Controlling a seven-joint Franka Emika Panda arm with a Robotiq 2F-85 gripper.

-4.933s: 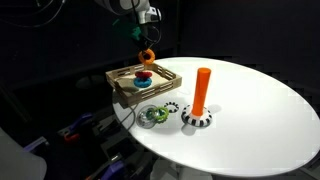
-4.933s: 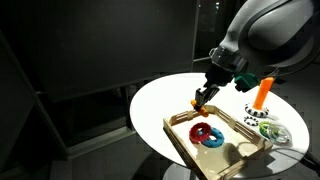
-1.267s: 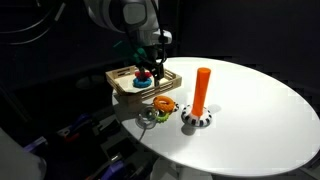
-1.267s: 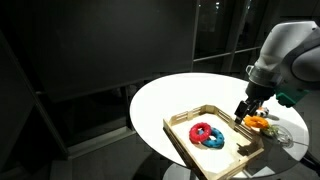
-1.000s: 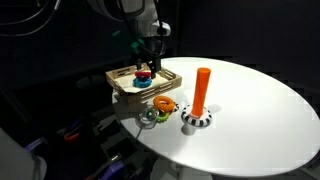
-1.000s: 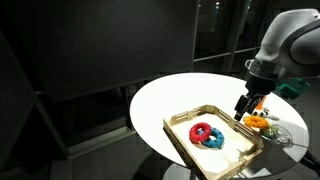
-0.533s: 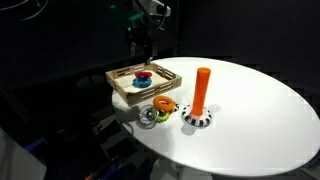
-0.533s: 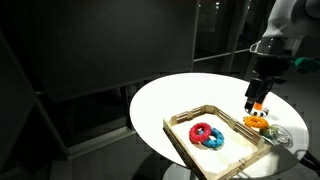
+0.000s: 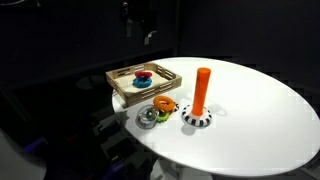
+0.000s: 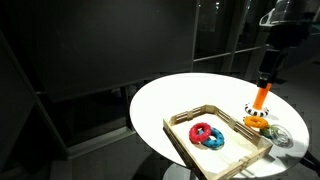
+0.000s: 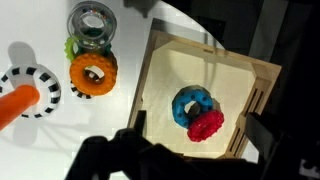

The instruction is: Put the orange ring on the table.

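Note:
The orange ring [image 9: 163, 105] [image 10: 255, 122] lies partly on a green ring on the white table [image 9: 250, 120] [image 10: 165, 100], between the wooden tray and the orange post. In the wrist view the orange ring [image 11: 93, 72] sits left of the tray, touching the green ring [image 11: 72, 46]. My gripper [image 9: 140, 30] [image 10: 268, 68] hangs high above the table, open and empty. From the wrist, the gripper [image 11: 195, 140] shows its dark fingers [image 11: 262, 132] spread wide over the tray.
The wooden tray [image 9: 122, 88] [image 10: 182, 122] [image 11: 160, 60] holds a blue ring [image 11: 188, 102] and a red ring [image 11: 206, 126]. An orange upright post [image 9: 202, 90] [image 10: 262, 96] stands on a striped base [image 9: 197, 120]. A clear round piece [image 11: 92, 20] rests on the green ring.
My open gripper has risen from just above the orange ring to well above the table. The orange ring has gone from my gripper to the green ring beside the tray.

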